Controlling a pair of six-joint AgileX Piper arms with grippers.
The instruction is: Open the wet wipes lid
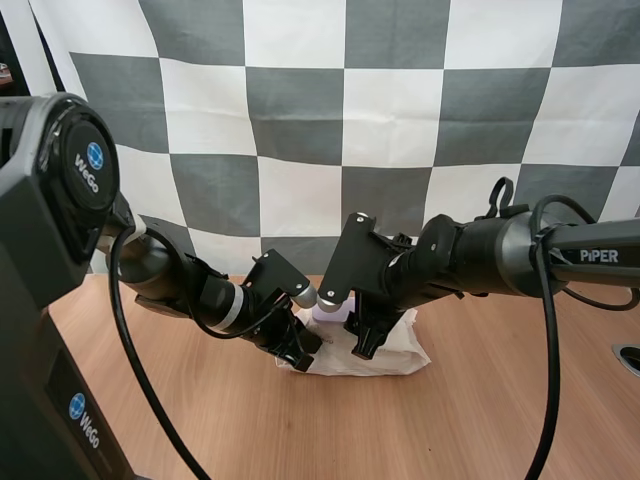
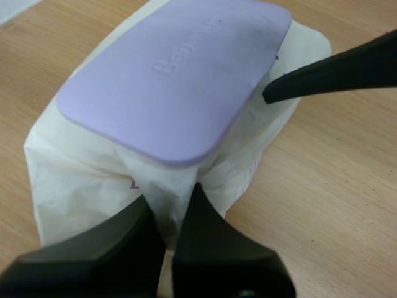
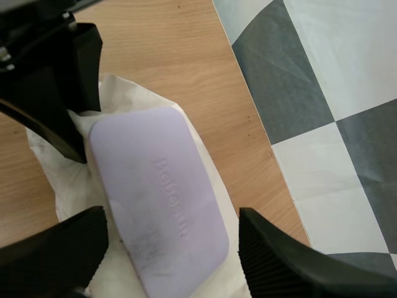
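A white pack of wet wipes (image 1: pixel 385 357) lies on the wooden table with its lilac lid (image 1: pixel 329 312) flat and closed on top. My left gripper (image 1: pixel 299 358) is at the pack's left end. In the left wrist view its fingers (image 2: pixel 214 239) are nearly together, pinching a fold of the white wrapper (image 2: pixel 80 180) just below the lid (image 2: pixel 180 74). My right gripper (image 1: pixel 365 343) hangs over the pack from the right. It is open (image 3: pixel 170 251), with one finger (image 3: pixel 282 261) on each side of the lid's (image 3: pixel 161 211) near end. One right finger's tip (image 2: pixel 298 84) sits beside the lid's edge.
The wooden table (image 1: pixel 480 420) stretches to the front and right of the pack. A dark round fitting (image 1: pixel 628 356) sits at the table's right edge. The table's back edge runs close behind the pack (image 3: pixel 248 105).
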